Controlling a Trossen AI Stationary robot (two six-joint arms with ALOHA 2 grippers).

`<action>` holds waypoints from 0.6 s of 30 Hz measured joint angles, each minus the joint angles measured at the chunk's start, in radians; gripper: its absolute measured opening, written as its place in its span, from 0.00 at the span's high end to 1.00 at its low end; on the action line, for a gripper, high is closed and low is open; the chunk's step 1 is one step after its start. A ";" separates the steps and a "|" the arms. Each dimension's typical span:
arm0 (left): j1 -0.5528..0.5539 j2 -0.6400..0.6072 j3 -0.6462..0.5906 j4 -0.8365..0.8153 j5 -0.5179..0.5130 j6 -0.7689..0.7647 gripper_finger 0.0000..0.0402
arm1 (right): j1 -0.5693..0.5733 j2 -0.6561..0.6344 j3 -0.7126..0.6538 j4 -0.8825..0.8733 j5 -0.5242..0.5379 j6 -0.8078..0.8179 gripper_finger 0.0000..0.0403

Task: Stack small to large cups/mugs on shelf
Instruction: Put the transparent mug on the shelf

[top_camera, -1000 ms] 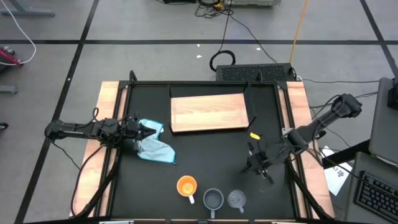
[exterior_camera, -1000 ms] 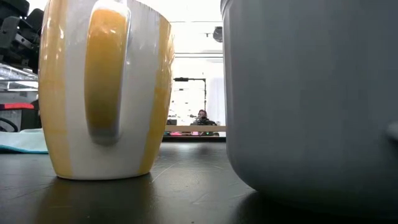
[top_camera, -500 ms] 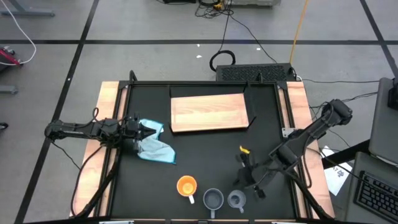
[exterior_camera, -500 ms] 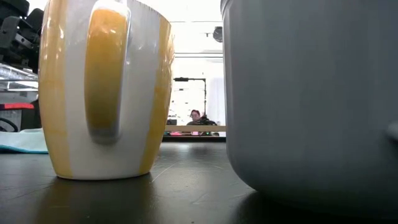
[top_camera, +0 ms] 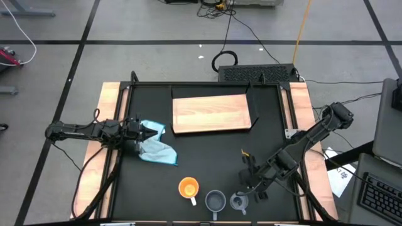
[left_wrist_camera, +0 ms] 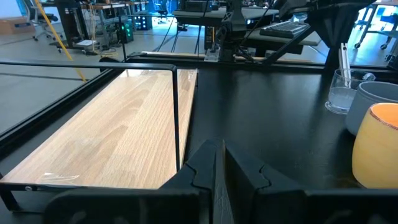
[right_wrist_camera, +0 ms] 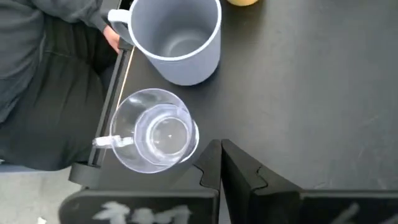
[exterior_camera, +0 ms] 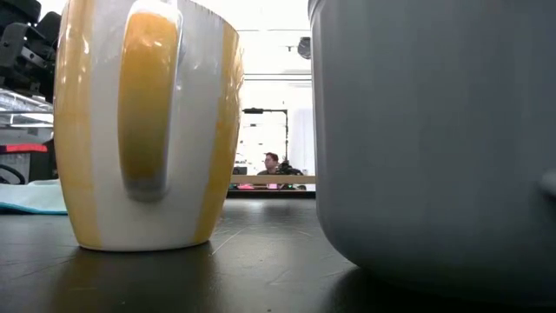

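Glass cup (right_wrist_camera: 155,138) beside right claw (right_wrist_camera: 221,167)

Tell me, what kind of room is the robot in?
Probably a robotics lab or workshop. Cables trail over the taped floor, a keyboard sits beside the black table, and more desks with equipment stand in the room behind.

Three vessels stand upright in a row near the front edge of the black counter (top_camera: 207,150). The orange ceramic mug with a white handle (top_camera: 188,188) is at the left end, open side up. Just beside it sits the grey-blue mug with a handle (top_camera: 215,201), empty. The tiny clear glass cup (top_camera: 238,201) stands at the right end, close to the grey-blue mug. The flat rectangular light-wood board (top_camera: 211,113) lies well apart from them, toward the counter's far side, with nothing on it.
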 joint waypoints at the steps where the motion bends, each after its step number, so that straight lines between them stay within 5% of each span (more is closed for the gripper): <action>1: 0.000 0.000 0.000 0.000 0.000 0.000 0.92 | 0.001 0.000 0.000 0.004 -0.009 0.009 1.00; 10: 0.000 0.000 0.000 0.000 0.000 0.000 0.92 | 0.001 0.003 0.000 0.012 -0.034 0.036 0.93; 18: 0.000 0.000 0.000 0.000 0.000 0.000 0.92 | 0.001 0.047 0.000 0.086 -0.037 0.032 0.65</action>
